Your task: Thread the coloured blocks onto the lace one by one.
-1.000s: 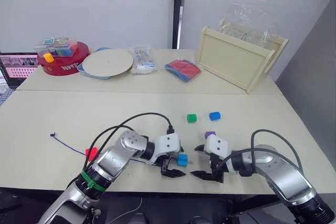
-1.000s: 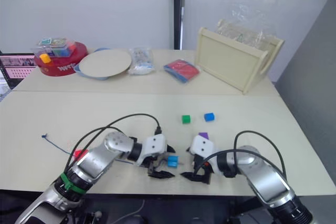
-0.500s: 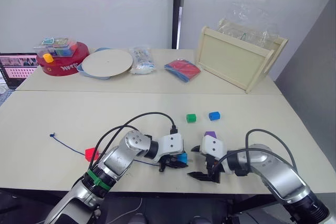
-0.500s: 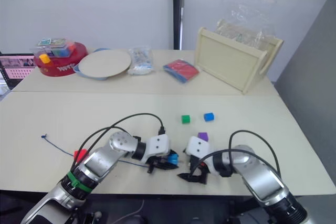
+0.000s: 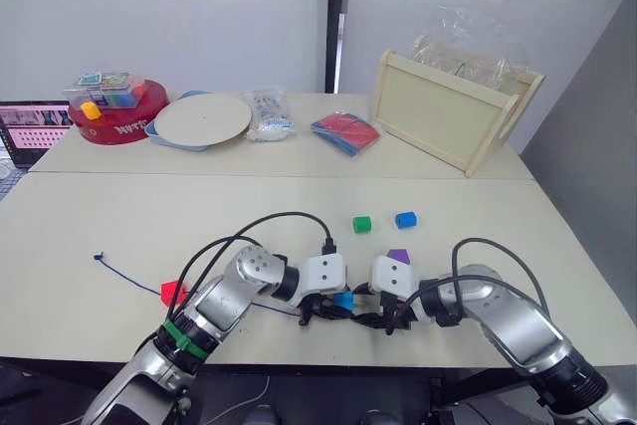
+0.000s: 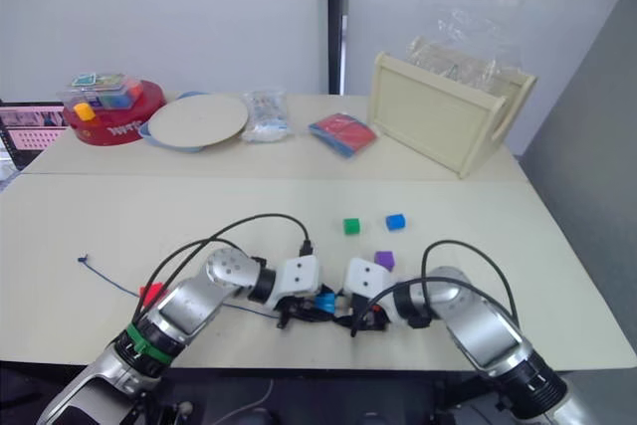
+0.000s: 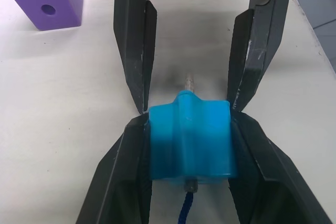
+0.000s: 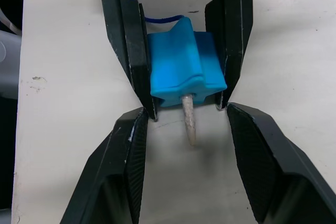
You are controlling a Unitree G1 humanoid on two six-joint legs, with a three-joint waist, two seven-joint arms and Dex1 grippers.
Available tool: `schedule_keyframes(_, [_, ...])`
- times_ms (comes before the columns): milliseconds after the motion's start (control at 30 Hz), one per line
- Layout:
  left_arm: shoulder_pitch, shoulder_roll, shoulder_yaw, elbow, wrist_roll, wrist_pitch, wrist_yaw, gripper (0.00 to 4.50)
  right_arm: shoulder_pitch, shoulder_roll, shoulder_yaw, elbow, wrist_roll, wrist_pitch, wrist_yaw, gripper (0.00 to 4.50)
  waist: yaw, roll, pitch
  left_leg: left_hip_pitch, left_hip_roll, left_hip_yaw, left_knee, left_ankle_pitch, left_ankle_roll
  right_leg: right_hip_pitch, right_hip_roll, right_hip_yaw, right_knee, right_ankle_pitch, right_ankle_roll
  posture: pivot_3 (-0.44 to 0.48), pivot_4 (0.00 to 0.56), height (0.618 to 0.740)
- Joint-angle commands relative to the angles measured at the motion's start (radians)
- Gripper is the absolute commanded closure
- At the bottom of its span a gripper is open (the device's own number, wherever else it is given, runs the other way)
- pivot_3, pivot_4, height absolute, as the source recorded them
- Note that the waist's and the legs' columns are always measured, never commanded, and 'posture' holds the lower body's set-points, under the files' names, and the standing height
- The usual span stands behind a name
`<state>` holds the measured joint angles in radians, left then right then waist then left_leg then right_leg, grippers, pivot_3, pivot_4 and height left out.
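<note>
While the left gripper (image 7: 189, 129) pinches the cyan block (image 7: 190, 139) between its fingers at lower centre of the head view, the lace's pale tip (image 8: 189, 120) pokes out of the block's far face. The right gripper (image 8: 186, 124) faces it, fingers spread either side of that tip, not yet clamped. The lace (image 5: 129, 274) trails off toward upper left past the red block (image 5: 173, 293). Purple (image 5: 398, 257), green (image 5: 362, 224) and blue (image 5: 405, 219) blocks sit loose right of centre. Judgement: first block partly threaded; four remain.
</note>
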<state>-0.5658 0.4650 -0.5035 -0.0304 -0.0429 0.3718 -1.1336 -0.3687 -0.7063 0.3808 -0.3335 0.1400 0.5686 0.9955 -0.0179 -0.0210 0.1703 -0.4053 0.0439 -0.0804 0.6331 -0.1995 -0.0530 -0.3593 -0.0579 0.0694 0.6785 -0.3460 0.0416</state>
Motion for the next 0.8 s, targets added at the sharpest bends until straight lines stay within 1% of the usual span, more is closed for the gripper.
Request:
schedule_keyframes(33, [0.003,0.012,-0.015,-0.016,0.001,0.008,-0.028,3.12,-0.009,-0.006,-0.008,-0.021,-0.006,-0.025,0.008,2.6,0.0,0.0,0.0,0.0,0.0,0.0,0.0,0.0,0.0,0.0,0.0,0.0,0.0,0.0,0.0,0.0,0.15,0.74])
schedule_keyframes(267, [0.006,0.018,-0.009,-0.021,0.0,0.011,-0.038,3.12,-0.006,-0.023,-0.014,-0.018,-0.005,-0.038,0.037,2.64,0.001,0.0,0.0,0.0,0.0,0.0,0.0,0.0,0.0,0.0,0.0,0.0,0.0,0.0,0.0,0.0,0.15,0.74])
schedule_keyframes(333, [0.006,0.017,-0.008,-0.019,0.001,0.011,-0.037,3.12,-0.006,-0.013,-0.026,-0.013,-0.001,-0.043,0.027,1.57,0.001,0.0,0.0,0.0,0.0,0.0,0.0,0.0,0.0,0.0,0.0,0.0,0.0,0.0,0.0,0.0,0.15,0.74])
schedule_keyframes(367, [0.007,0.017,-0.007,-0.019,0.001,0.011,-0.037,3.12,-0.007,-0.013,-0.026,-0.012,-0.001,-0.043,0.027,1.33,0.0,0.0,0.0,0.0,0.0,0.0,0.0,0.0,0.0,0.0,0.0,0.0,0.0,0.0,0.0,0.0,0.15,0.74])
schedule_keyframes(433, [0.007,0.017,-0.006,-0.019,0.001,0.012,-0.037,3.12,-0.008,-0.01,-0.027,-0.009,-0.005,-0.04,0.019,0.6,0.0,0.0,0.0,0.0,0.0,0.0,0.0,0.0,0.0,0.0,0.0,0.0,0.0,0.0,0.0,0.0,0.15,0.74])
schedule_keyframes(500, [0.008,0.018,-0.006,-0.02,0.0,0.013,-0.037,3.12,-0.009,-0.014,-0.032,-0.009,-0.003,-0.038,0.02,0.0,0.0,0.0,0.0,0.0,0.0,0.0,0.0,0.0,0.0,0.0,0.0,0.0,0.0,0.0,0.0,0.0,0.15,0.74])
schedule_keyframes(667, [0.01,0.021,-0.006,-0.021,0.001,0.014,-0.04,3.12,-0.004,-0.029,-0.042,-0.014,0.005,-0.043,0.032,0.0,0.0,0.0,0.0,0.0,0.0,0.0,0.0,0.0,0.0,0.0,0.0,0.0,0.0,0.0,0.0,0.0,0.15,0.74])
schedule_keyframes(800, [0.009,0.025,-0.008,-0.021,0.001,0.013,-0.044,3.12,-0.001,-0.04,-0.05,-0.013,0.009,-0.052,0.039,1.22,0.0,0.0,0.0,0.0,0.0,0.0,0.0,0.0,0.0,0.0,0.0,0.0,0.0,0.0,0.0,0.0,0.15,0.74])
